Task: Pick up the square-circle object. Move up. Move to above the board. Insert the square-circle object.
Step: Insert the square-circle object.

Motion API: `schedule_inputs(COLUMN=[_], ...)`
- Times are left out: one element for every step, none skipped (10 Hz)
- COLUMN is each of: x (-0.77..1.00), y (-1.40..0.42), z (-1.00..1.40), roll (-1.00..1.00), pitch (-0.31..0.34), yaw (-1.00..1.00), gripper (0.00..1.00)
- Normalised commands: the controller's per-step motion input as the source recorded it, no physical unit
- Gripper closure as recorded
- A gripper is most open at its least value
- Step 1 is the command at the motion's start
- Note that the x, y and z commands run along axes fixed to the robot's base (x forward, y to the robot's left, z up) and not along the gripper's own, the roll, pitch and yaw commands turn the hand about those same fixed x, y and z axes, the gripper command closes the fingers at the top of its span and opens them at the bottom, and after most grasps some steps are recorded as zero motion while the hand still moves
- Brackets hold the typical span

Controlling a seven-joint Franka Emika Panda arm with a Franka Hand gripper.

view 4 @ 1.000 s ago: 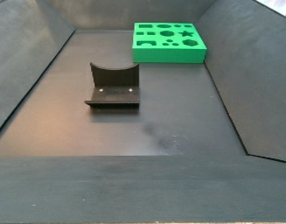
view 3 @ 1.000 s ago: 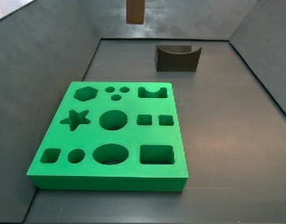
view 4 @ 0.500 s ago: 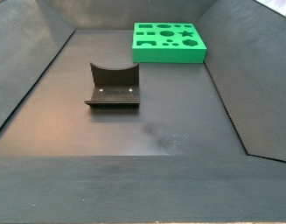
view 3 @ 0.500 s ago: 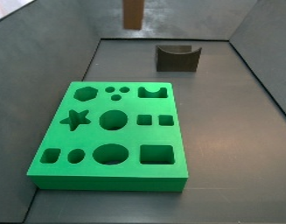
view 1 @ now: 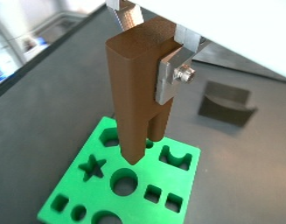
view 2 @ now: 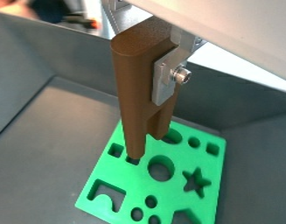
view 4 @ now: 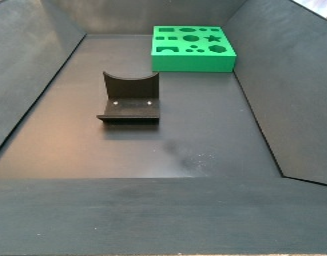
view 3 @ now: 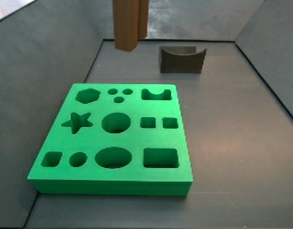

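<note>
Square-circle object: I saw the tall brown wooden piece, the square-circle object (view 1: 136,87), hanging upright in the air, its two long legs pointing down. In a side view the square-circle object (view 3: 128,22) showed at the top edge, above the far end of the box floor.

Gripper: the gripper (view 1: 151,39) was clamped on the piece's upper end. A flat silver finger (view 1: 174,68) pressed one side of it, and a different finger (view 2: 170,73) showed in each wrist view. The gripper itself was out of sight in both side views.

Board: the bright green board (view 1: 77,173) lay flat below the piece, clear of its legs. I could make out star, circle and square cutouts in the board (view 2: 205,208). In both side views the board (view 3: 53,159) rested on the dark floor.

Fixture: the dark L-shaped fixture (view 1: 226,102) stood on the floor, well apart from the board (view 4: 229,63). The fixture (view 4: 130,100) showed in both side views.
</note>
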Motion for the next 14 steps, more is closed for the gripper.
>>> schedule_inputs(x=[0.00,0.00,0.00,0.00,0.00,-0.14,-0.22,-0.22,-0.14,-0.09,0.00,0.00,0.00,0.00], y=[0.00,0.00,-0.02,0.00,-0.02,-0.18,-0.25,-0.27,-0.17,-0.15,-0.11,-0.01,0.00,-0.06], z=[-0.31,-0.31,-0.30,-0.31,-0.33,-0.45,-0.50,-0.57,-0.49,-0.41,-0.22,0.00,0.00,0.11], roll=[0.00,0.00,0.00,0.00,0.00,-0.07,-0.14,-0.16,-0.13,-0.12,-0.06,0.00,0.00,0.03], pitch=[-0.004,-0.003,0.000,-0.003,-0.011,-0.124,-0.203,-0.250,-0.256,-0.204,-0.090,-0.011,0.000,0.000], yaw=[-1.00,-1.00,-1.00,-1.00,-1.00,-0.81,-0.72,-0.72,-0.85,-0.89,-0.98,-1.00,-1.00,-1.00], gripper=[1.00,1.00,1.00,1.00,1.00,1.00,1.00,1.00,1.00,1.00,1.00,1.00,1.00,1.00])
